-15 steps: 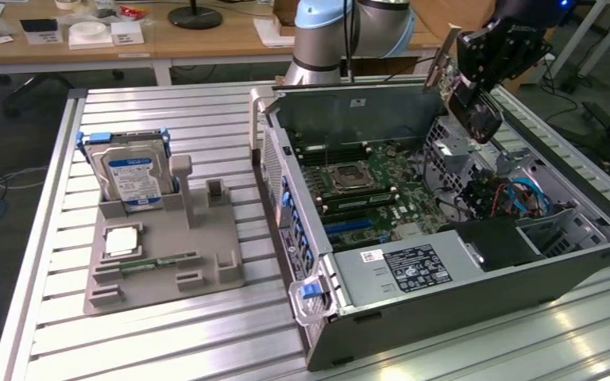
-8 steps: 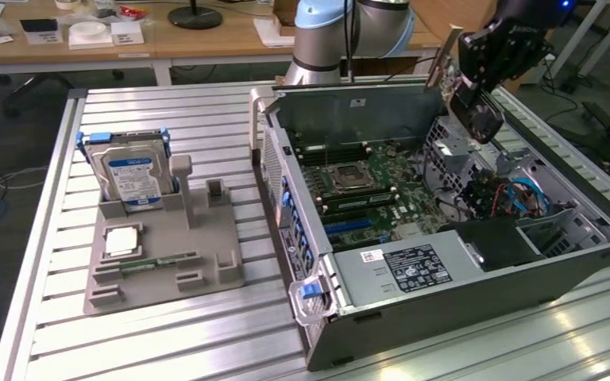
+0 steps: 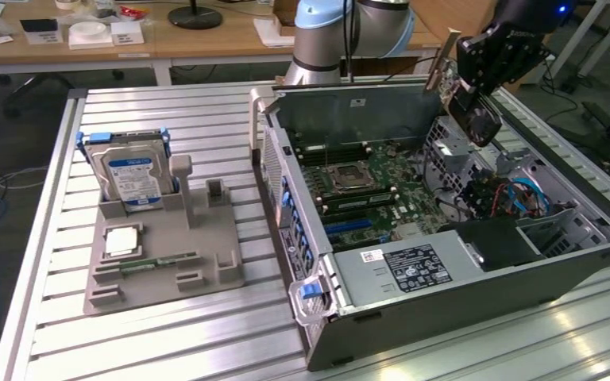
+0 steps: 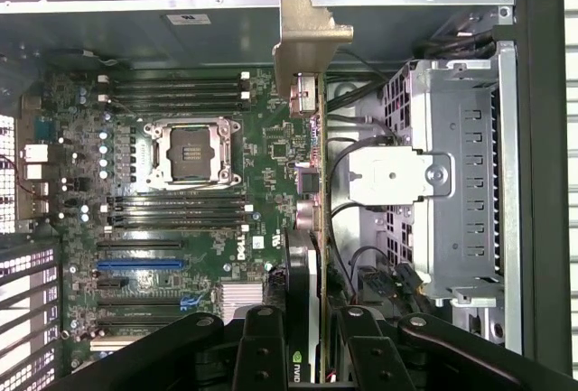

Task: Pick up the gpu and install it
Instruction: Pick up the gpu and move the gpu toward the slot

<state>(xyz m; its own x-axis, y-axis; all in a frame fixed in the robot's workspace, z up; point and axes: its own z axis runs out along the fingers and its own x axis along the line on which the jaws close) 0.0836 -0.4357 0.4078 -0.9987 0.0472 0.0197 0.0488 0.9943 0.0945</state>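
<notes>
Gripping the gpu (image 3: 472, 111) between closed fingers, the claw (image 3: 476, 86) holds it in the air above the open computer case (image 3: 475, 286), near the side with the drive cage (image 4: 461, 165). From the wrist the card shows edge-on, its metal bracket (image 4: 302, 39) at the far end, close to the case wall. Below lie the motherboard (image 4: 271, 152) and its blue slot (image 4: 140, 263), well apart from the card. The card's long edge appears to run across the slots, so lowering it like this would likely miss the slot. The bracket could catch the wall, or the loose cables (image 4: 348, 161) could snag. A hard drive (image 3: 130, 171) stands on the worktop (image 3: 178, 341).
</notes>
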